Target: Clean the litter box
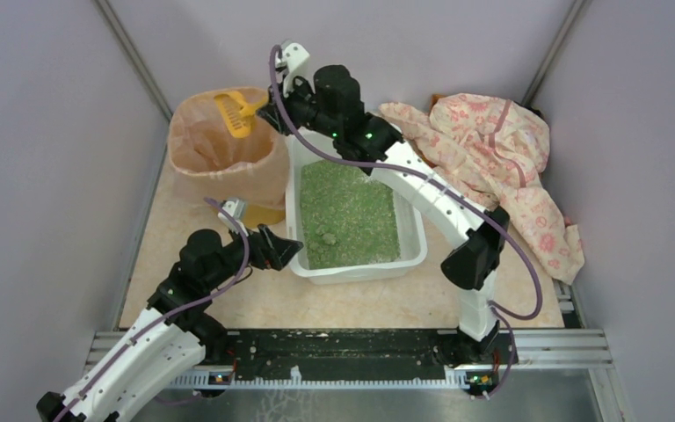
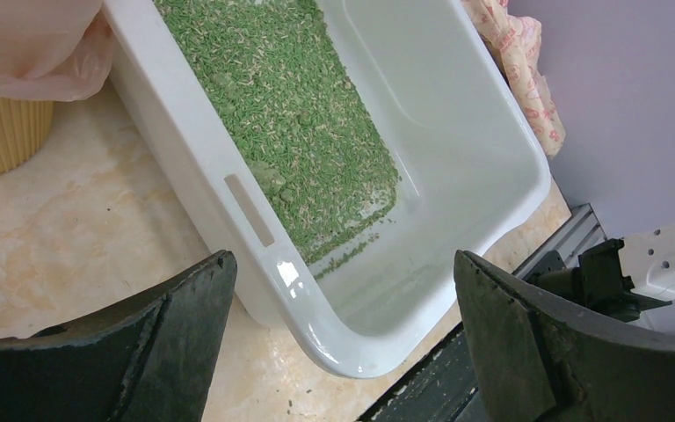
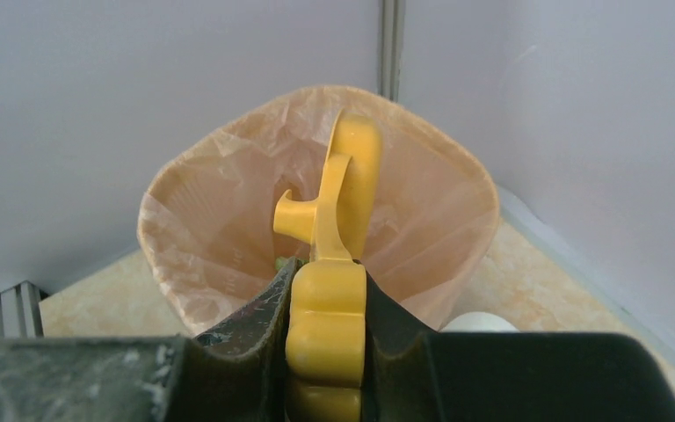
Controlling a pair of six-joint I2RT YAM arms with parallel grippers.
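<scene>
The white litter box (image 1: pixel 410 230) with green litter sits mid-table; a clump (image 1: pixel 325 236) lies near its front. It also shows in the left wrist view (image 2: pixel 308 299), its near corner between my open left fingers. My left gripper (image 1: pixel 292 249) is open at the box's front-left corner, touching nothing. My right gripper (image 1: pixel 268 115) is shut on the handle of the orange-yellow scoop (image 1: pixel 233 112), whose slotted head hangs on its side over the peach-bagged bin (image 1: pixel 195 167). In the right wrist view the scoop (image 3: pixel 338 264) stands edge-on over the bin (image 3: pixel 193 229).
A pink patterned cloth (image 1: pixel 501 158) lies crumpled at the back right, also showing in the left wrist view (image 2: pixel 518 61). Walls close in left, right and behind. The black rail (image 1: pixel 343 356) runs along the near edge. Stray litter grains dot the floor by the box.
</scene>
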